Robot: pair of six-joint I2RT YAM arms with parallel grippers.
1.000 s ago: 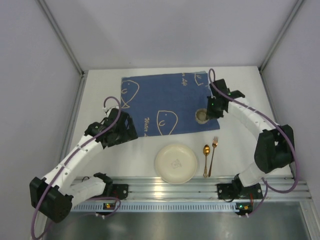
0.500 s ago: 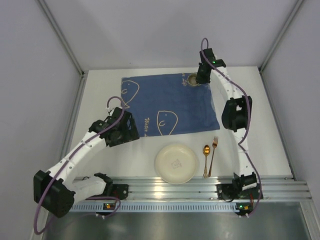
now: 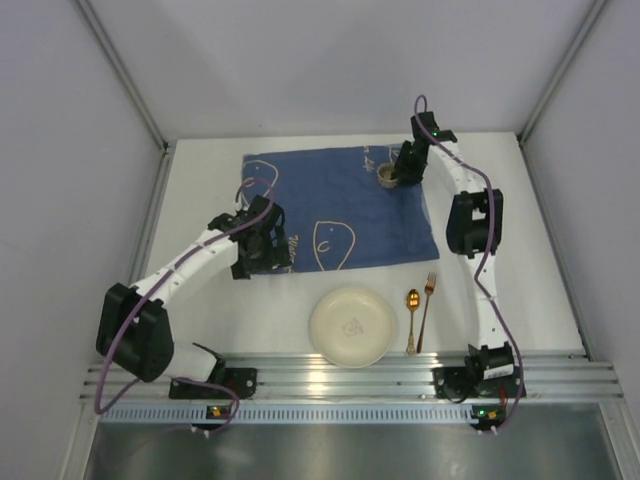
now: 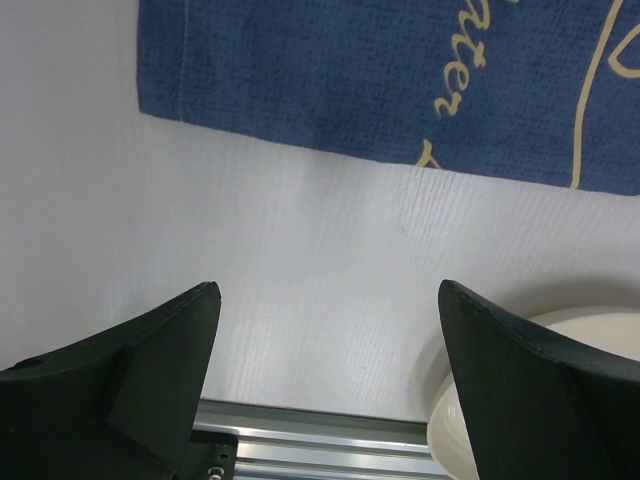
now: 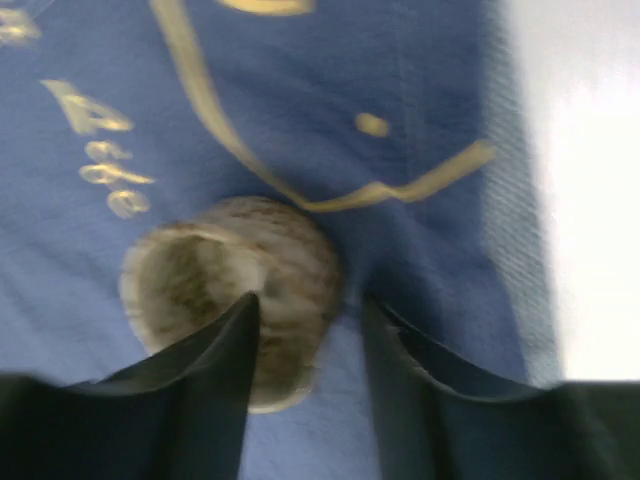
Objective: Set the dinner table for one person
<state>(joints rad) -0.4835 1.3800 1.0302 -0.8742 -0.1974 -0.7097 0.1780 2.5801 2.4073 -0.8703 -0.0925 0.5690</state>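
A small speckled cup [image 3: 386, 176] stands on the far right part of the blue fish-print cloth [image 3: 330, 205] on the white dinner table [image 3: 200, 200]. My right gripper [image 3: 400, 172] is at the cup. In the right wrist view one finger reaches inside the cup [image 5: 230, 290] and the other stands off its outer wall, so the right gripper [image 5: 310, 300] is parted and not pinching. My left gripper [image 3: 268, 252] hangs wide open over bare table [image 4: 300, 250] by the cloth's near edge [image 4: 400, 70], and the left gripper [image 4: 328, 290] holds nothing.
A cream plate [image 3: 352, 326] sits near the front rail, with a copper spoon [image 3: 412, 318] and fork [image 3: 426, 310] just to its right. The plate's rim [image 4: 610, 330] shows beside my left gripper's right finger. The aluminium rail [image 3: 400, 372] runs along the near edge.
The right arm carried the cup from the cloth's near right part to its far right corner, then parted its jaws. The left arm swung right, toward the cloth's near edge.
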